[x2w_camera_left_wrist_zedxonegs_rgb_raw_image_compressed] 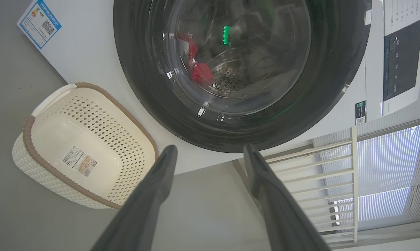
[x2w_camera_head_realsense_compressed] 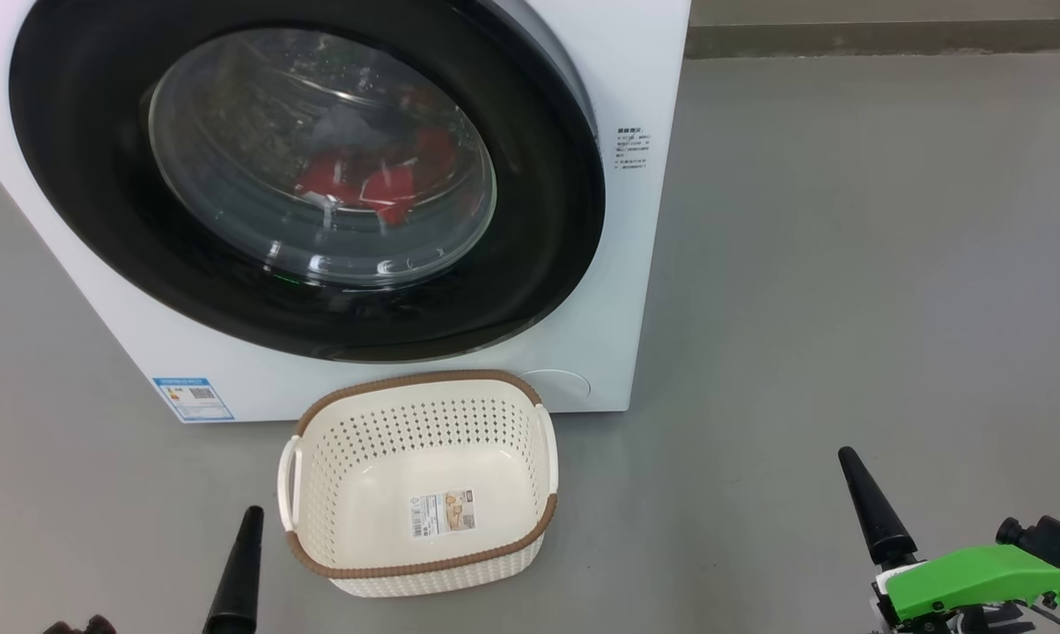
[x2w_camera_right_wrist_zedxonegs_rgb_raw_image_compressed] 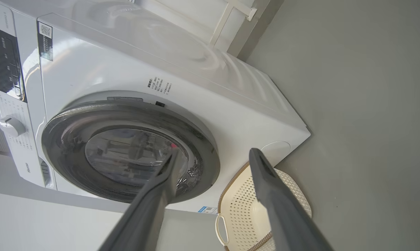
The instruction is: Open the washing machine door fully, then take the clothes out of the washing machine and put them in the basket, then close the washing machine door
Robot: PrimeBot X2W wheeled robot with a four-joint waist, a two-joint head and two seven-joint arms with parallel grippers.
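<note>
The white washing machine [x2w_camera_head_realsense_compressed: 636, 264] fills the upper left of the head view. Its washing machine door [x2w_camera_head_realsense_compressed: 99, 220], black rim around bulging glass, covers the opening and looks slightly ajar at its right edge. Red clothes [x2w_camera_head_realsense_compressed: 380, 185] show through the glass inside the drum. The empty cream basket [x2w_camera_head_realsense_compressed: 424, 379] stands on the floor right before the machine. My left gripper [x2w_camera_left_wrist_zedxonegs_rgb_raw_image_compressed: 210, 146] is open, low and left of the basket [x2w_camera_left_wrist_zedxonegs_rgb_raw_image_compressed: 27, 132], facing the door [x2w_camera_left_wrist_zedxonegs_rgb_raw_image_compressed: 143, 87]. My right gripper [x2w_camera_right_wrist_zedxonegs_rgb_raw_image_compressed: 214, 150] is open, well right of the basket [x2w_camera_right_wrist_zedxonegs_rgb_raw_image_compressed: 231, 181], holding nothing.
Grey floor [x2w_camera_head_realsense_compressed: 847, 264] stretches wide to the right of the machine. A dark skirting [x2w_camera_head_realsense_compressed: 891, 40] runs along the far wall. A white railing [x2w_camera_left_wrist_zedxonegs_rgb_raw_image_compressed: 335, 167] and window blinds stand beside the machine. The control panel [x2w_camera_right_wrist_zedxonegs_rgb_raw_image_compressed: 4, 62] with a knob sits above the door.
</note>
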